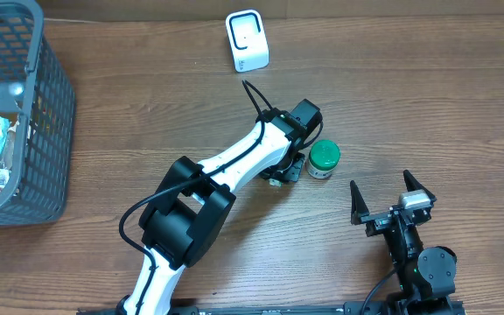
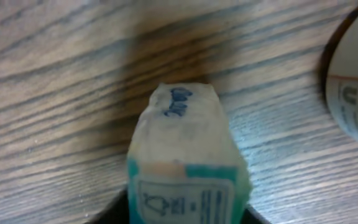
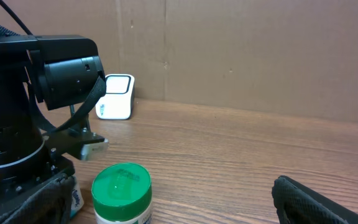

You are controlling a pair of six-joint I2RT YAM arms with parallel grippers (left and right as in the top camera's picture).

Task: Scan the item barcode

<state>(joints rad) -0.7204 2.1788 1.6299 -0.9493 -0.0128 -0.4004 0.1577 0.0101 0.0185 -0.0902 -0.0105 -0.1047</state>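
On the wood surface [image 1: 444, 96], a packet [image 2: 188, 155] was straddled lengthwise by the left end effector [image 1: 282, 172] (pinch unclear), scanner [image 1: 248, 41] parked beyond; right end effector [image 1: 383, 194] was left spread.

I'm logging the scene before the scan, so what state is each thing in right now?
Left tool: lowered around the packet, grip unclear.
Packet: between the left tool's fingers, printed end toward the wrist camera.
Right tool: open, empty.
Green-lidded jar: upright, lid on.
Scanner: upright, apart from both tools.
Basket: holding packaged items.
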